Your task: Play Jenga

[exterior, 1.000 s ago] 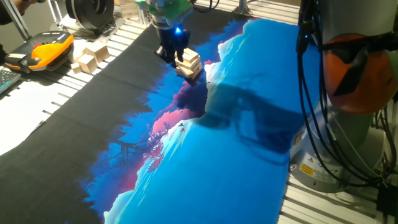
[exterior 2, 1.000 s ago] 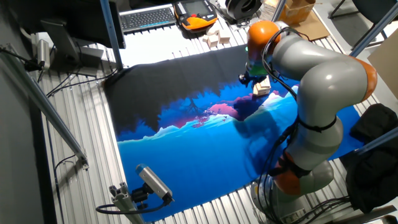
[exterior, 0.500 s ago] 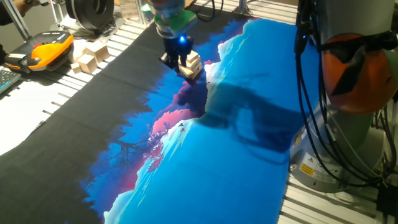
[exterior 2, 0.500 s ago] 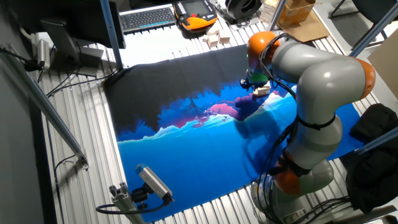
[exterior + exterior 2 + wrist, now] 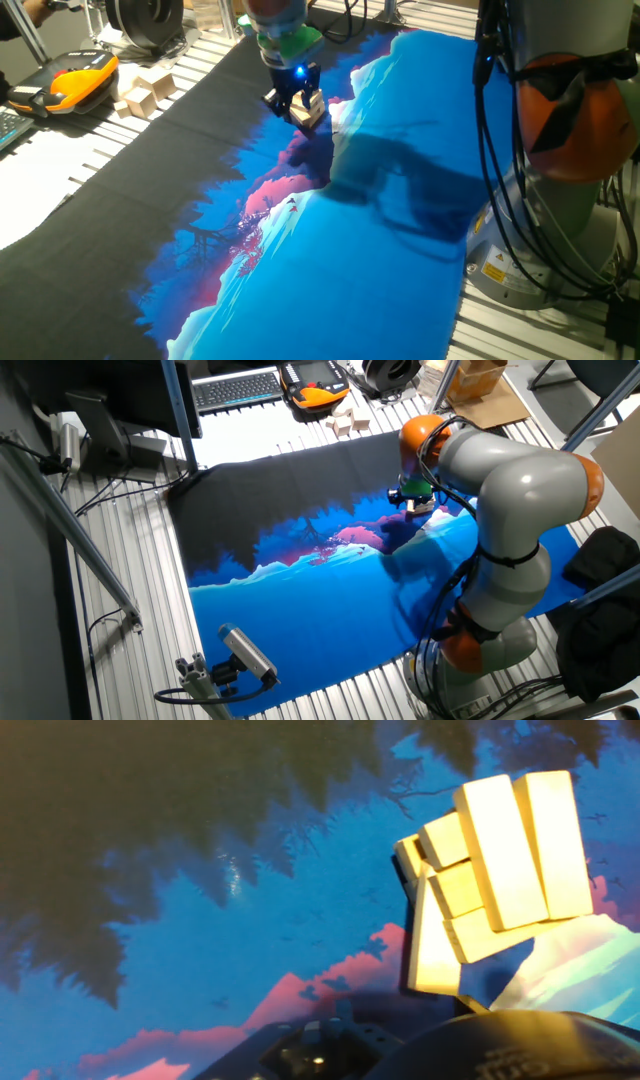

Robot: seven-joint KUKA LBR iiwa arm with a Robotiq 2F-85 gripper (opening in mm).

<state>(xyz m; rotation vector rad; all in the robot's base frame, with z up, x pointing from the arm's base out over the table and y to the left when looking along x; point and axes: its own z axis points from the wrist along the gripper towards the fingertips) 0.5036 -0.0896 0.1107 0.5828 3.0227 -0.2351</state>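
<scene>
A: The jaws were partly open; the gripper (image 5: 291,100) hung right beside the Jenga (image 5: 309,109) on the mat (image 5: 380,260)

B: Light, loose, easily toppled; I'd push one middle block's end

Arm bent low over the table, pincer (image 5: 294,102) pointed downward, jaws partly open.

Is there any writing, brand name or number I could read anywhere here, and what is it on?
No text here can be read.
Yellow sticker on the robot base: a warning-style label, print too small to read.
Keyboard: keys too small to read.
Orange-and-black pendant: no legible mark.
Jenga tower: plain wood, no print.
</scene>
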